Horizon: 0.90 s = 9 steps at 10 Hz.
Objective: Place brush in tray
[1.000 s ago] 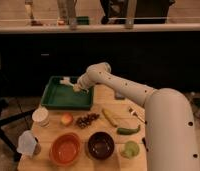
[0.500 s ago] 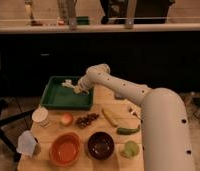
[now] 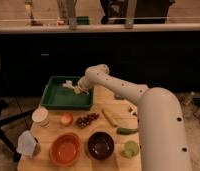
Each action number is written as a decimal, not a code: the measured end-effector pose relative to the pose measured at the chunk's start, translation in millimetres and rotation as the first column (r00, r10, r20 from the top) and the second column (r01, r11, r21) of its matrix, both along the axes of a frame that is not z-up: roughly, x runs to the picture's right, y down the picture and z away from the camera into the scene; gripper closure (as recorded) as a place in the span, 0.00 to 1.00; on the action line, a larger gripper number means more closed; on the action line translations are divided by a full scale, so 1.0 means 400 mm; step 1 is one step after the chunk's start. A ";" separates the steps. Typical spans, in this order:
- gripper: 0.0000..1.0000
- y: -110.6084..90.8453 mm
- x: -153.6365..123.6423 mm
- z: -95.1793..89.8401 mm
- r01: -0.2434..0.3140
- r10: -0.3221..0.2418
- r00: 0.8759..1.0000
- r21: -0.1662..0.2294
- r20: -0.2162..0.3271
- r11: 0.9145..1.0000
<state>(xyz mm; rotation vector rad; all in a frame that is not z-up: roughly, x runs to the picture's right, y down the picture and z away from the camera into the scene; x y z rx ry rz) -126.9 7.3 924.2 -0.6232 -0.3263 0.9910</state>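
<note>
Gripper (image 3: pixel 77 90) over tray (image 3: pixel 57 98) — brush (image 3: pixel 68 84) at its tip (clamped or loose: cannot tell, contact hidden).

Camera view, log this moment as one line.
gripper: over large green rectangular plastic tray | small whitish-cream brush: at gripper tip, above tray | placement: unconfirmed

Smooth green plastic tray (image 3: pixel 55 101) on a pale wooden desk (image 3: pixel 99 128); the gripper (image 3: pixel 77 90) of the glossy white arm (image 3: pixel 124 90) hangs over the tray.
</note>
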 end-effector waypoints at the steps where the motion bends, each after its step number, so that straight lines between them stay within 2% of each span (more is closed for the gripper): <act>1: 0.80 0.001 0.000 0.001 0.000 0.000 1.000 0.000 0.000 1.000; 6: 0.28 0.002 -0.001 0.001 0.001 -0.001 1.000 -0.001 0.000 1.000; 7: 0.22 0.003 -0.001 0.002 0.001 -0.001 1.000 -0.001 0.000 1.000; 9: 0.20 0.002 -0.002 0.001 0.001 -0.001 1.000 -0.001 0.001 1.000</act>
